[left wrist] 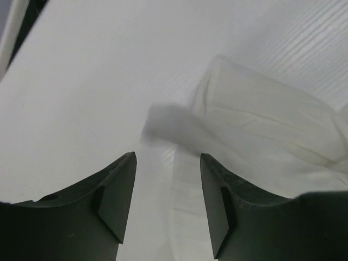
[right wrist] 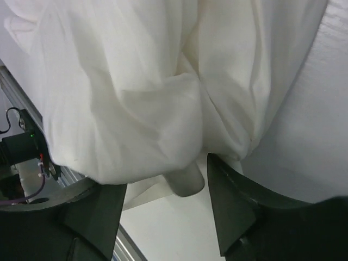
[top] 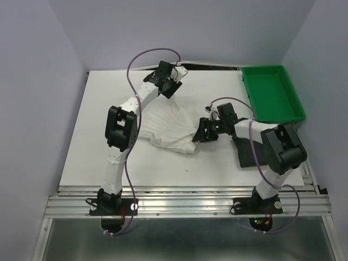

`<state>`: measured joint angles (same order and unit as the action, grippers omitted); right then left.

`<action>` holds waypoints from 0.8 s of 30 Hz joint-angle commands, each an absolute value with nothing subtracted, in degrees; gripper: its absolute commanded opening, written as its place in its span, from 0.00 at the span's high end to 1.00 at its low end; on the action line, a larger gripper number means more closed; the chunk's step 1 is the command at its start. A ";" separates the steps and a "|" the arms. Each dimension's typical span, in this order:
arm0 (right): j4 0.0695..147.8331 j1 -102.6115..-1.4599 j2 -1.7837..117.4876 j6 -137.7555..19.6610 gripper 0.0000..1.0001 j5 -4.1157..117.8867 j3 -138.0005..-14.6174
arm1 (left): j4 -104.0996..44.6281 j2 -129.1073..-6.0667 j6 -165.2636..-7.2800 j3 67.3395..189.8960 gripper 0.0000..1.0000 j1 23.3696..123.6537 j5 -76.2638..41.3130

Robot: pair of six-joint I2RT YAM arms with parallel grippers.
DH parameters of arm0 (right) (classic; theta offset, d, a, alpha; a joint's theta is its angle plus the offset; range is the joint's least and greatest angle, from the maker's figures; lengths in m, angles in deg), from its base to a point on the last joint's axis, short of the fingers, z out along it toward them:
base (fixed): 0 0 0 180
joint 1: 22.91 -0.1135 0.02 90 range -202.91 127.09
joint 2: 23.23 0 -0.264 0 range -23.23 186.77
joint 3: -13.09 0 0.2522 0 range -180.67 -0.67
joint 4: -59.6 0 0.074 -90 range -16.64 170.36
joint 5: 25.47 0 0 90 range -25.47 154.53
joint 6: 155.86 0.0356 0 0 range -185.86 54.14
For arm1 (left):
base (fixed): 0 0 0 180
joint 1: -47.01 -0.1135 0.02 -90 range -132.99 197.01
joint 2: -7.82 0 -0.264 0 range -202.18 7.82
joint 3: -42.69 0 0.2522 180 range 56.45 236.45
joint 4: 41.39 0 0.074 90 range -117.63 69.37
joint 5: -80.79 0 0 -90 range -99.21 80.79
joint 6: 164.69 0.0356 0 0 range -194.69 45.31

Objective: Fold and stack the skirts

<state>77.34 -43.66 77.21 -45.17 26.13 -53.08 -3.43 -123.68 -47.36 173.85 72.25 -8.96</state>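
The white crinkly skirt (top: 168, 128) lies rumpled in the middle of the table. My left gripper (top: 169, 87) is open at its far corner. In the left wrist view, the skirt (left wrist: 261, 136) has an edge running between the open fingers of the gripper (left wrist: 168, 201). My right gripper (top: 204, 133) is open at the skirt's right edge. In the right wrist view the cloth (right wrist: 136, 81) bulges just ahead of the spread fingertips of the gripper (right wrist: 166, 212). The dark charcoal skirt (top: 250, 152) lies flat under my right arm. The yellow floral skirt is out of view.
A green plastic tray (top: 272, 92) stands at the far right corner of the table. Purple walls close in the left, back and right. An aluminium rail (top: 185, 198) runs along the near edge.
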 commanded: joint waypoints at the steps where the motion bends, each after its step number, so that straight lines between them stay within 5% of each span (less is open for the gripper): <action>1: 84.16 -43.74 70.56 -46.08 0.28 32.35 -58.77 | 0.22 -103.04 -47.54 173.18 0.38 71.36 -17.37; 5: 86.62 -43.74 65.72 -48.01 0.18 34.12 -60.44 | 3.12 -92.40 -44.64 157.82 0.38 70.39 -25.45; 13: 88.47 -43.74 66.94 -54.00 0.17 37.03 -63.25 | 5.25 -79.47 -48.41 131.18 0.38 71.44 -41.11; 19: 87.16 -43.74 74.50 -55.05 0.39 32.89 -65.54 | -1.96 -77.78 -53.77 120.88 0.36 75.13 -36.91; 24: 86.72 -43.74 76.79 -55.05 0.47 30.52 -64.93 | -4.34 -81.03 -53.77 120.43 0.35 76.37 -33.92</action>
